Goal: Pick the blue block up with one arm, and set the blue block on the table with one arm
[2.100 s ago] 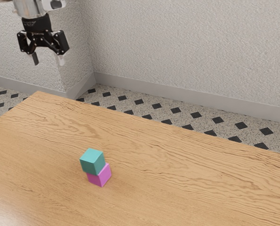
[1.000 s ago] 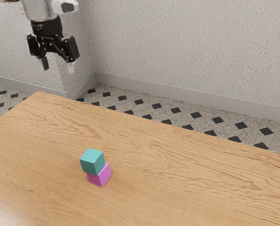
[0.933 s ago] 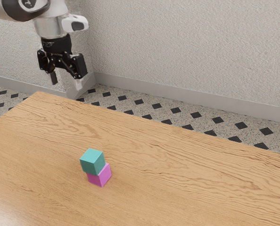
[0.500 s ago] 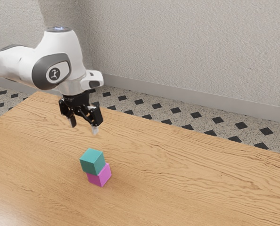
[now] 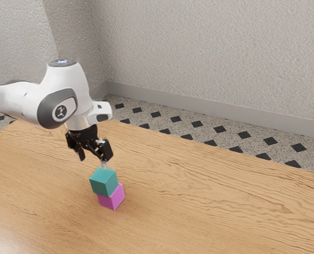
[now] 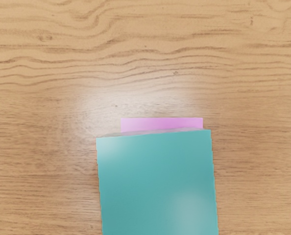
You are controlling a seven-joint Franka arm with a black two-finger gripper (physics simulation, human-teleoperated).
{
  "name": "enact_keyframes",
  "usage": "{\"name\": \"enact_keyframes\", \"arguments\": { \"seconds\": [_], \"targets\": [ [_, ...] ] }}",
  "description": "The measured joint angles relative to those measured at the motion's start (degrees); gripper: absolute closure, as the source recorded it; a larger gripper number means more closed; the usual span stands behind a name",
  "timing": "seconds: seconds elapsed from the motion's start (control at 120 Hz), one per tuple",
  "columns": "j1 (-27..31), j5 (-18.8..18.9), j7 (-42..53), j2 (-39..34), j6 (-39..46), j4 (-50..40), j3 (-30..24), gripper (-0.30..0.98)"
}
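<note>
"Arm [image 5: 19, 100] first, at the exterior view's left?"

"White, reaching in over the table [image 5: 225, 201] and bending down to the gripper [image 5: 93, 161]."

"And the gripper's state?"

"Open, its two fingers spread apart, above and near the blue block [image 5: 103, 182]. One fingertip is right by the block's top edge; whether they touch, nobody can tell."

"So where is the blue block?"

"Stacked on the pink block [image 5: 112, 197], not quite squarely. The wrist view has a strip of pink peeking out past one blue edge."

"The pink one rests on the table?"

"Yes. Farther back, past the table's edge, run the floor [image 5: 170, 127] with its black diamonds and the pale wall [image 5: 215, 53]."
</note>
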Motion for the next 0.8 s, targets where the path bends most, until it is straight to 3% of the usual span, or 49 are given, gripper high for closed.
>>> {"name": "enact_keyframes", "arguments": {
  "seconds": [0.8],
  "targets": [
    [0.35, -0.40, 2.79, 4.17, 4.13, -1.31, -1.49, 0.00]
  ]
}}
